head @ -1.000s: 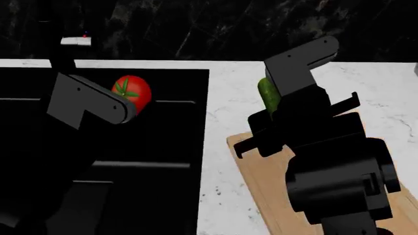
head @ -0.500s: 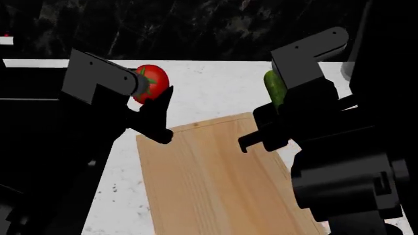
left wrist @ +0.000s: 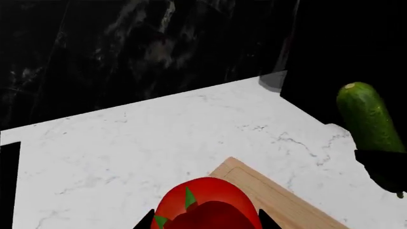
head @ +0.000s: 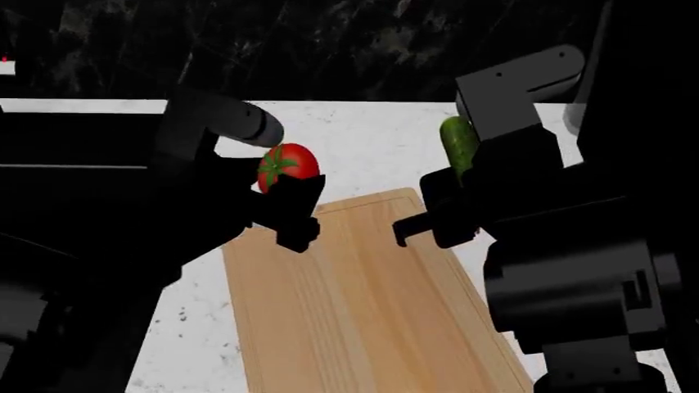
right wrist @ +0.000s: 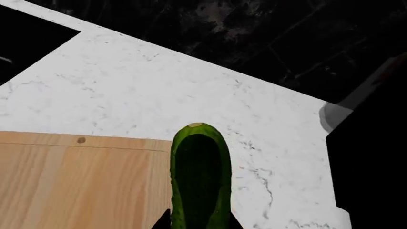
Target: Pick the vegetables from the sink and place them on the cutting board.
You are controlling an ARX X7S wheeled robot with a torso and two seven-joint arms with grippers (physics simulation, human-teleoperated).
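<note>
Two black grippers hold the vegetables near the wooden board.
The left gripper squeezes the round shiny tomato; the right gripper grips the long bumpy cucumber, both near the smooth cutting board.

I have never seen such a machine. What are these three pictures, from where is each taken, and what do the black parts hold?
This is a simulated robot with two arms, each ending in a pincer. One picture looks down from its head; the other two come from cameras near each pincer. In the head view, the left pincer holds a red tomato, and the right pincer holds a green cucumber standing upright. Both are held near the far end of a wooden cutting board, which lies on a white marble counter. The black sink is at the left.
</note>
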